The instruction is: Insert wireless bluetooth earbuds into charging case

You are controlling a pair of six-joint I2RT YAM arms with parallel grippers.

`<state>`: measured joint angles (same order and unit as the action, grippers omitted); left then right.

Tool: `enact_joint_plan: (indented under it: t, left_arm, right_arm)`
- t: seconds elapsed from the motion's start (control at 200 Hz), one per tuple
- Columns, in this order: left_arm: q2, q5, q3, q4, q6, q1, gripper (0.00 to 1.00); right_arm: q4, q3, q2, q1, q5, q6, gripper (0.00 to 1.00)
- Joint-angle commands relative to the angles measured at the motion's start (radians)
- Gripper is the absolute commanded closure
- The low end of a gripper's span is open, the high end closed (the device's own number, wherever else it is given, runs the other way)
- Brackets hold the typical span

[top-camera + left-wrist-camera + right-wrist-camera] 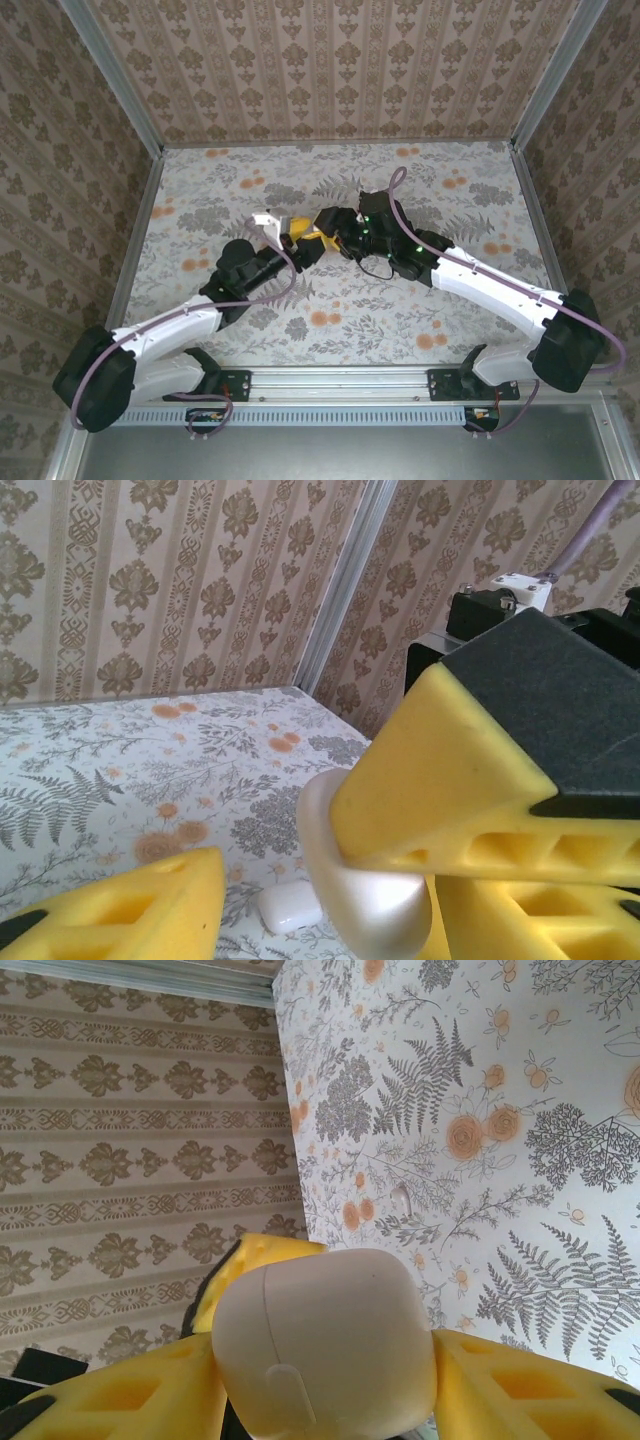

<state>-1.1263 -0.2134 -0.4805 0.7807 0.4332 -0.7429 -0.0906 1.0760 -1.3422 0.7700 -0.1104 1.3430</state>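
Note:
The charging case (330,1345) is a glossy white pebble with its lid seam closed, held off the table with my right gripper (325,1360) shut on its sides. In the top view both grippers meet mid-table, the right gripper (322,228) facing the left gripper (298,240). In the left wrist view the case (375,905) shows under a large yellow finger (450,770) of the right gripper. My left gripper (330,915) is open, its fingers wide apart on either side of the case. One left fingertip (255,1260) pokes out behind the case.
A smaller, squarer white piece (290,908) lies on the floral table just below the case. A small pale drop-shaped object (400,1200) rests on the table further off. Patterned walls with metal corner posts (345,590) enclose the table.

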Motion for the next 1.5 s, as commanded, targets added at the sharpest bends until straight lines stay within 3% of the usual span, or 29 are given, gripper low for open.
enact_joint_plan:
  t: [0.0,0.215,0.335,0.45,0.635,0.835,0.915,1.07,1.175,1.495]
  left_arm:
    - [-0.014,-0.033,-0.033,0.087,0.022,0.013,0.5]
    - [0.0,-0.05,-0.036,0.065,0.023,0.03,0.77]
    - [0.031,-0.064,-0.04,0.012,0.019,0.052,0.82]
    - [0.06,-0.147,-0.045,-0.031,0.045,0.108,0.85]
    - [0.096,-0.394,-0.108,-0.186,0.063,0.227,0.88]
    - [0.12,-0.673,-0.213,-0.378,0.028,0.326,0.91]
    - [0.122,-0.77,-0.254,-0.449,0.008,0.342,0.92]
    - [0.119,-0.897,-0.335,-0.581,-0.025,0.353,0.92]
    - [0.11,-0.942,-0.371,-0.633,-0.03,0.353,0.93]
    - [0.095,-0.995,-0.402,-0.632,0.008,0.351,0.93]
  right_arm:
    - [0.027,-0.007,0.024,0.005,0.011,0.011,0.46]
    - [0.036,-0.008,0.029,0.005,0.021,-0.017,0.42]
    - [0.035,0.001,0.05,-0.008,0.036,-0.149,0.38]
    - [-0.048,0.032,0.107,-0.094,0.004,-0.341,0.36]
    - [-0.18,0.103,0.194,-0.231,-0.195,-0.73,0.32]
    - [-0.321,0.168,0.149,-0.248,-0.563,-1.058,0.35]
    - [-0.341,0.168,0.113,-0.248,-0.647,-1.094,0.37]
    - [-0.26,0.121,0.1,-0.237,-0.687,-1.086,0.38]
    - [-0.185,0.098,0.102,-0.214,-0.655,-1.045,0.42]
    - [-0.077,0.082,0.082,-0.162,-0.718,-1.01,0.46]
